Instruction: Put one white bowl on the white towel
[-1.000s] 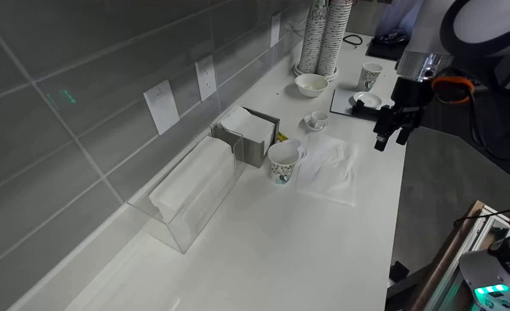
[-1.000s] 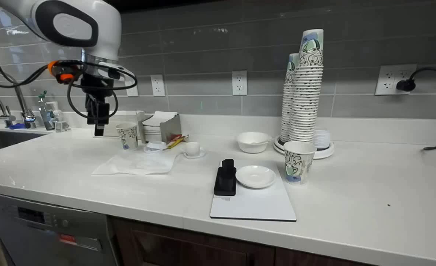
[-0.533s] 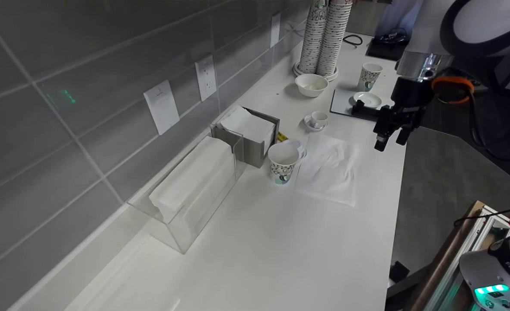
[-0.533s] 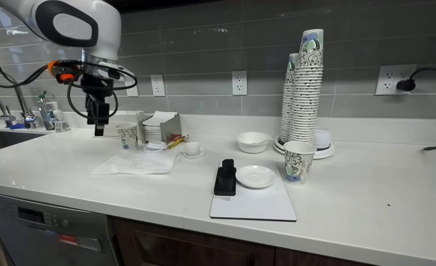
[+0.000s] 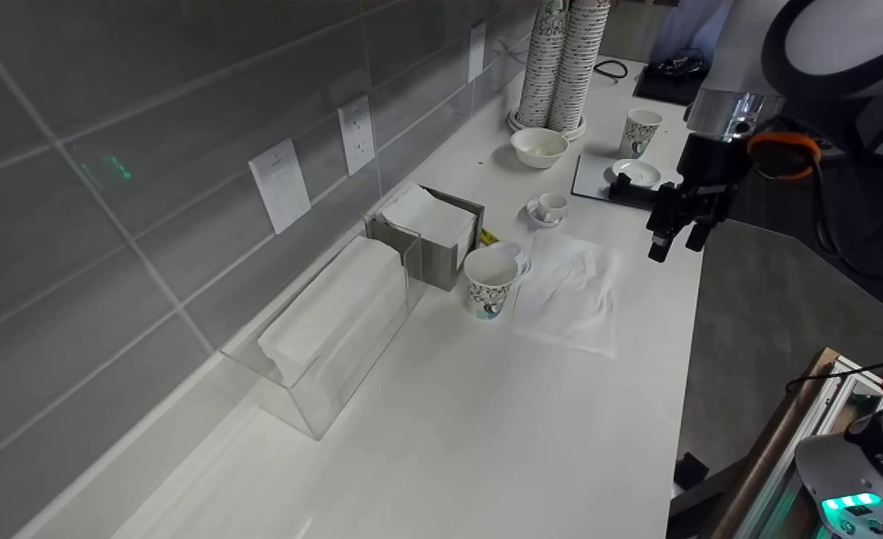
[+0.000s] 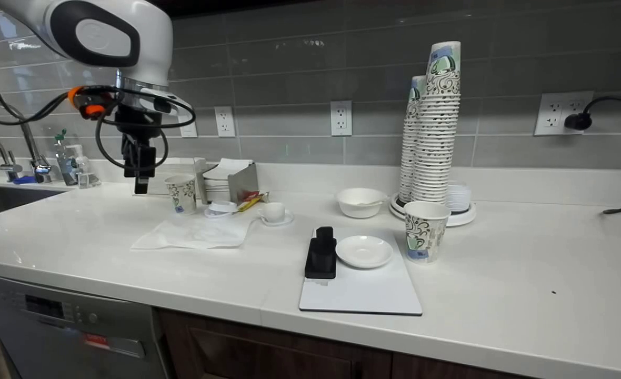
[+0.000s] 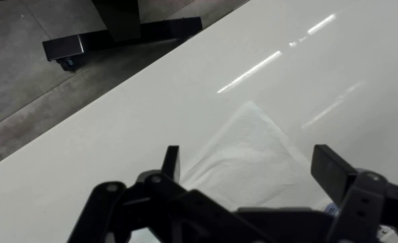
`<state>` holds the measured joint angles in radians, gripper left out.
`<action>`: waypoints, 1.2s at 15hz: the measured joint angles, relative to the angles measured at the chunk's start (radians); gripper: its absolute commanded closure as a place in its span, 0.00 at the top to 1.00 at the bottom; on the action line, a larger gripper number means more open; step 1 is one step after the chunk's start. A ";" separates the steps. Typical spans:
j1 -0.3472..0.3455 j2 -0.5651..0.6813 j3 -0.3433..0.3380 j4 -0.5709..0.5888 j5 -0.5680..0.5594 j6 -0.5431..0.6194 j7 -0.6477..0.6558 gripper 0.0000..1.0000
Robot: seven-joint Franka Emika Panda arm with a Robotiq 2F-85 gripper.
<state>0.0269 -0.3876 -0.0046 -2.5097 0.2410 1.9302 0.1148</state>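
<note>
A white bowl [image 5: 537, 155] stands upright on the counter by the wall, next to the stacked paper cups; it also shows in an exterior view [image 6: 358, 206]. A utensil or handle seems to rest in it. The white towel [image 6: 192, 236] lies flat and wrinkled on the counter, with nothing on it in an exterior view [image 5: 567, 299]. My gripper [image 5: 678, 244] hangs well above the counter, away from the bowl. In the wrist view its fingers [image 7: 248, 158] are wide apart with nothing between them, and the towel [image 7: 253, 168] lies below. The bowl is out of the wrist view.
A paper cup [image 6: 182, 193], small white dish [image 6: 221, 208], napkin box [image 6: 243, 184] and small cup on a saucer [image 6: 274, 212] stand around the towel's far side. A white board [image 6: 360, 295] holds a plate [image 6: 364, 251] and black object [image 6: 321, 258]. Another paper cup [image 6: 425, 231] stands beside it.
</note>
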 measured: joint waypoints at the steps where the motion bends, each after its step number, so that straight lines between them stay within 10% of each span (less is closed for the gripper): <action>1: 0.000 0.000 0.000 0.000 0.000 0.000 0.000 1.00; 18: 0.025 -0.002 0.066 0.000 -0.017 0.159 -0.058 1.00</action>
<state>0.0516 -0.3895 0.0618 -2.5098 0.2239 2.0897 0.0563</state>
